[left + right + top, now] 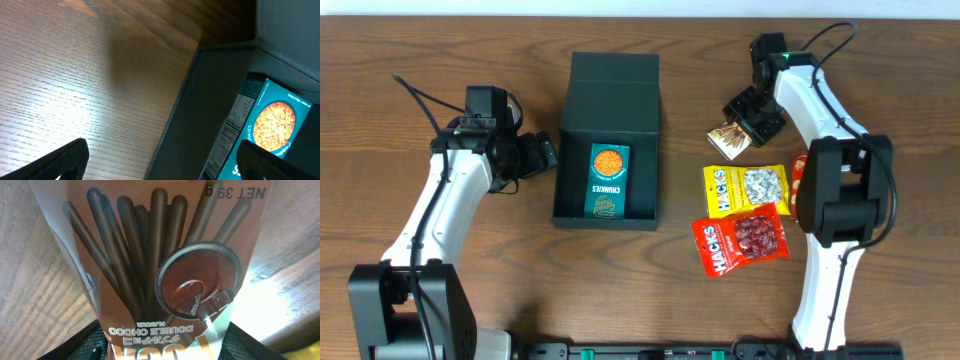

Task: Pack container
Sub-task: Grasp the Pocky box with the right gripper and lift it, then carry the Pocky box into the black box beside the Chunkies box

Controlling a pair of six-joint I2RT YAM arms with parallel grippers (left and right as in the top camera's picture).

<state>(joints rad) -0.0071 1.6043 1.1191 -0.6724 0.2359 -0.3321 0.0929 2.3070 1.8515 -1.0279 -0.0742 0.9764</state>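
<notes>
While right gripper (162, 342) jaws straddle the stick packet (160, 265), can't tell if pinching, close square on its end, lift level, no dragging. Container (612, 95) sits open mid-table, well apart, cookie box (607, 180) inside; aim for bare floor. Left gripper (167, 160) jaws spread wide beside container's left wall.

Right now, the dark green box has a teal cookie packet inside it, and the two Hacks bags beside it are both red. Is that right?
Not quite. Only one of them is a red Hacks bag. The other is a yellow Hacks bag, as the overhead view shows. The teal cookie packet does lie inside the dark green box, and both bags lie beside it.
</notes>
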